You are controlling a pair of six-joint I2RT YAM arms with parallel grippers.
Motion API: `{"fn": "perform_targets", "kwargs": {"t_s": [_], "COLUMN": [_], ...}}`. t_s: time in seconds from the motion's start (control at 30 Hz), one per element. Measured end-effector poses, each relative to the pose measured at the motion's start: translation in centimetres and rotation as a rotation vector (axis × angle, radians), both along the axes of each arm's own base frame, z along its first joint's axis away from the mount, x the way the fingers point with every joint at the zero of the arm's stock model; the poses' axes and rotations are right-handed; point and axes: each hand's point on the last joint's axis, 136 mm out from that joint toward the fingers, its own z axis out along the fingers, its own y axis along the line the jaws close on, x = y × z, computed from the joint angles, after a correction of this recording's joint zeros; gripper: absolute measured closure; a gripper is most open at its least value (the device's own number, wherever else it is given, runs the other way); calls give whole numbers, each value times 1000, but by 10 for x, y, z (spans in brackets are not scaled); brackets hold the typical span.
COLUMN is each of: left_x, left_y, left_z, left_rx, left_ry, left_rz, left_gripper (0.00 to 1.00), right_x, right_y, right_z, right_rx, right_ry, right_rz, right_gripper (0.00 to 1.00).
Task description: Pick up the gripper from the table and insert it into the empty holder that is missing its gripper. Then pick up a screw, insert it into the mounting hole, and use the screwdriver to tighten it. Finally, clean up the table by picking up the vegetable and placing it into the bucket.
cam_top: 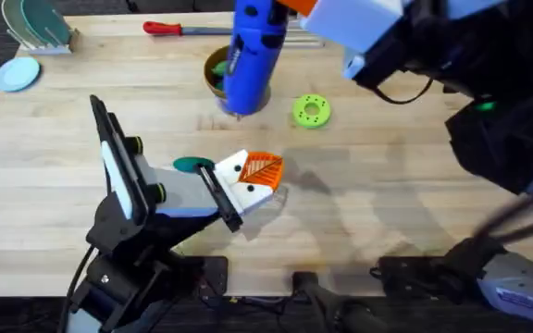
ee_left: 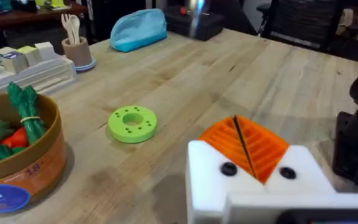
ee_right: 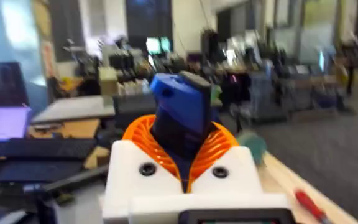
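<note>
Screwdriver (cam_top: 251, 51), the one chunky blue tool on the table side of things, hangs upright at about twelve o'clock of the table, its dark tip pointing down just beside the orange-brown bucket (cam_top: 214, 76); the right gripper (ee_right: 182, 165) is clenched on its body, the blue housing wedged between the orange ribbed pads (ee_right: 219, 144), probably so the tip can be carried down onto a screw. At the table's centre the left gripper (cam_top: 253, 180) rests low on the wood, its two white-and-orange fingers pressed together with nothing between them. One small teal vegetable (cam_top: 191, 166) lies flat at nine o'clock of those fingers, touching or nearly so, not yet in the bucket. One lime-green disc (cam_top: 311, 111) sits at three o'clock of the bucket, and one red-handled tool (cam_top: 169, 29) lies along the far edge.
</note>
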Motion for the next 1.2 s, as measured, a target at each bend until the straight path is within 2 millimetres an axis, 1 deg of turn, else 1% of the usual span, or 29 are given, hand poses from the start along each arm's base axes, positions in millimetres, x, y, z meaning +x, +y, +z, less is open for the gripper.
{"fn": "perform_targets", "kwargs": {"t_s": [0.1,0.17,0.23,0.3,0.37,0.43,0.53,0.67,0.77,0.87,0.93,1.0,1.2], "left_x": [0,0,0,0,0,0,0,0,0,0,0,0,0], "left_y": [0,0,0,0,0,0,0,0,0,0,0,0,0], "left_z": [0,0,0,0,0,0,0,0,0,0,0,0,0], "left_rx": [0,0,0,0,0,0,0,0,0,0,0,0,0], "left_ry": [0,0,0,0,0,0,0,0,0,0,0,0,0], "left_rz": [0,0,0,0,0,0,0,0,0,0,0,0,0], "left_gripper": [988,988,988,988,988,988,988,988,988,988,988,988,988], "right_x": [22,37,56,78,101,123,151,178,190,193,193,192,189], "right_y": [-4,-10,-21,-38,-60,-86,-129,-186,-224,-244,-249,-251,-253], "right_z": [-23,-41,-61,-77,-92,-113,-157,-223,-264,-296,-313,-327,-363], "right_rx": [-76,-151,-241,-324,-420,-560,-854,-1272,-1539,-1736,-1826,-1881,-1968], "right_ry": [51,43,11,-29,-81,-130,-179,-188,-188,-211,-236,-252,-257], "right_rz": [-60,-123,-209,-320,-456,-604,-793,-932,-962,-914,-859,-809,-690], "right_gripper": [980,980,980,980,980,980,980,980,980,980,980,980,980]}}
